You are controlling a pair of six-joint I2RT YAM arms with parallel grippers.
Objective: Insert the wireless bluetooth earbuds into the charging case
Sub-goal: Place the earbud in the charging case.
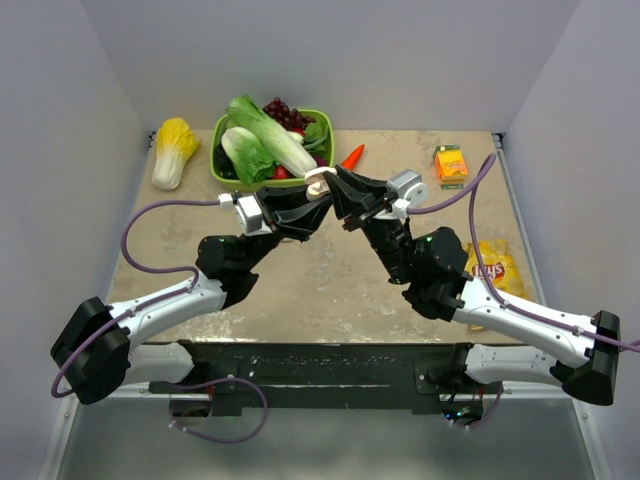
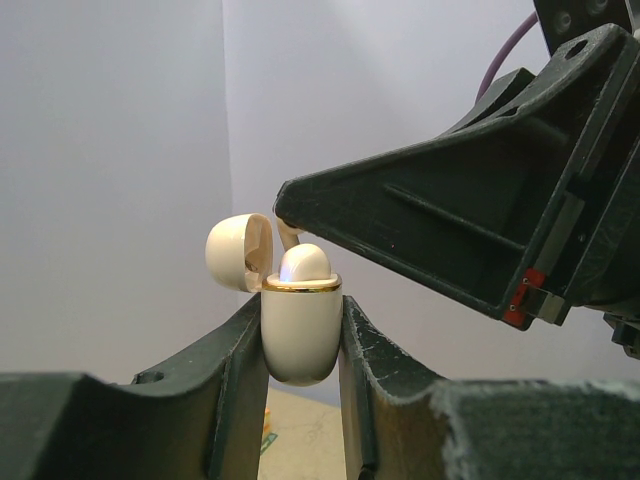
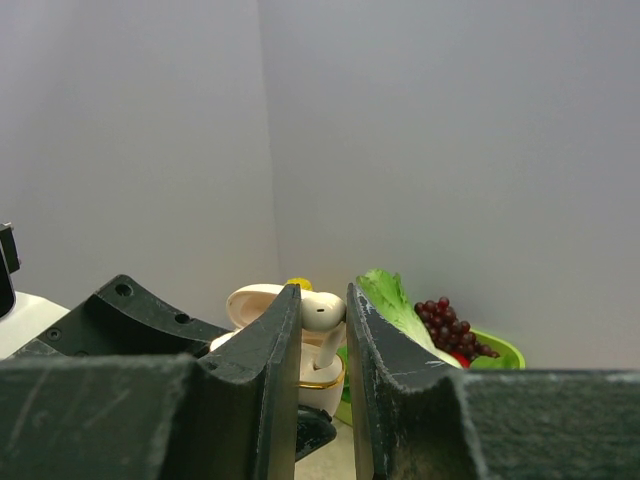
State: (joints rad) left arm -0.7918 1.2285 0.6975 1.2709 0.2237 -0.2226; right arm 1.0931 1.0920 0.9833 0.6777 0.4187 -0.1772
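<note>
Over tan table (image 1: 300,290): left pincer (image 2: 300,312) tight on one case (image 2: 298,348), right pincer (image 3: 321,296) tight on one earbud (image 3: 323,312).

The left arm (image 1: 170,305) and right arm (image 1: 520,320) have white shells near the base and black joints and forearms. A purple cable (image 1: 126,240) trails along each. The wrist blocks (image 1: 248,212) are silver-grey. The left gripper (image 2: 300,330) and right gripper (image 3: 322,310) are black, with scuffed, rough-edged fingers. The right one carries small red marks (image 2: 522,295).

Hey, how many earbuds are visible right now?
2. One earbud is pinched in the right gripper, over the open charging case; the second earbud sits in that case, which is clamped in the left gripper. No others show.
</note>
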